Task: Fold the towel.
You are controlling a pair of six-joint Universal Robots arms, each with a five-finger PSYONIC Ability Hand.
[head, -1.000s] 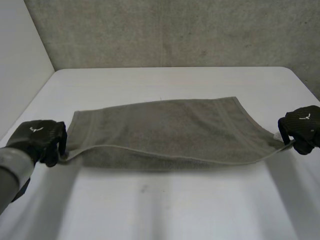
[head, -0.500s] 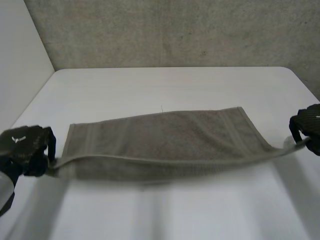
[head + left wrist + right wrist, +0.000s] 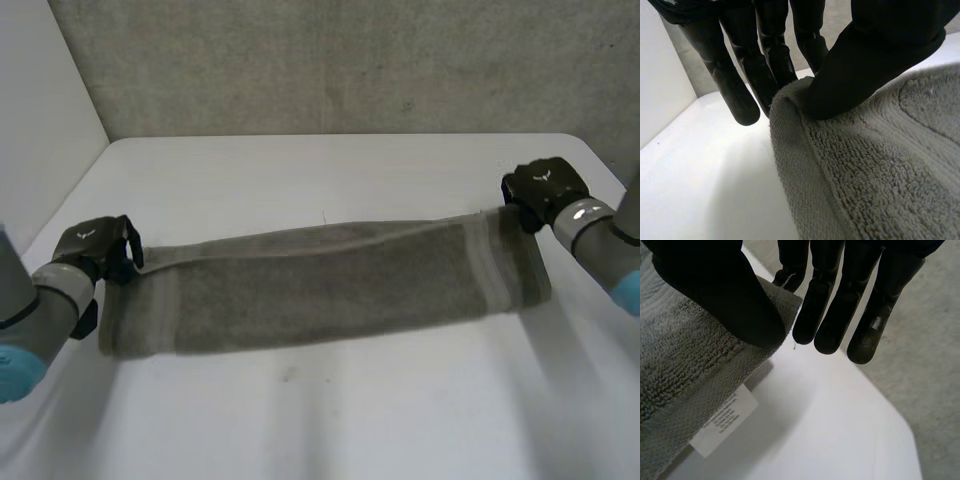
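Grey towel (image 3: 320,290) lying as a long folded strip across the white table (image 3: 330,420). Left hand (image 3: 98,248) pinching its far left corner between thumb and fingers; right hand (image 3: 543,188) likewise pinching the far right corner, above a white label (image 3: 722,422).

Unreadable small print on white tag (image 3: 722,422) at towel (image 3: 685,365) corner; white emblem on left hand (image 3: 90,243) and right hand (image 3: 543,186).

Olive-grey towel (image 3: 330,285) with paler bands, white table (image 3: 330,170).
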